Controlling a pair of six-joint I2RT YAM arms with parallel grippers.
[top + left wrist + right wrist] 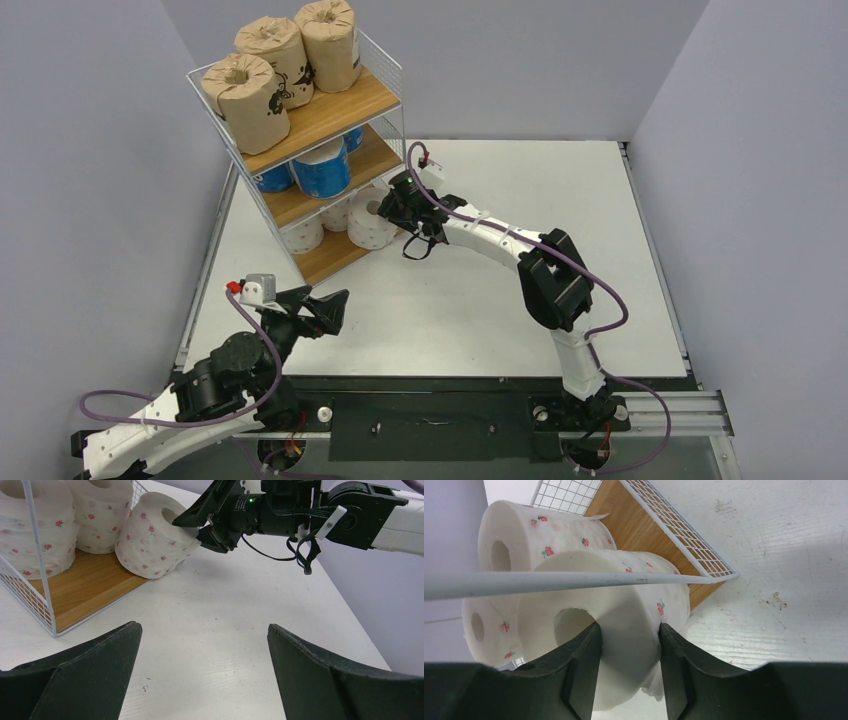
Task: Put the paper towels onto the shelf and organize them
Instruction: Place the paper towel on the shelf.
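Your right gripper (628, 632) has its jaws partly closed, pinching the wall of a flowered white roll (624, 607): one finger (187, 515) sits in the core hole and the other presses the outer side. In the top view that gripper (392, 210) is a little left of centre, right at the foot of the shelf (392, 70). The pinched roll (150, 542) leans tilted at the open corner of the bottom board (85, 585), its lower edge on the white table (225, 615) just off the wood.

Your left gripper (202, 627) has its jaws spread wide and holds nothing. It hovers over the table at lower left of the top view (335, 305), well apart from the shelf, facing the held roll.

Two other white rolls (100, 515) stand on the bottom board just behind the held one, touching it or nearly so. The blue rolls (322, 172) fill the middle tier and three brown rolls (258, 95) stand on the top tier, at upper left of the top view.

In the right wrist view a white wire rod (524, 582) of the shelf crosses the frame directly in front of the roll, and the mesh side wall (684, 540) runs along the board at upper right
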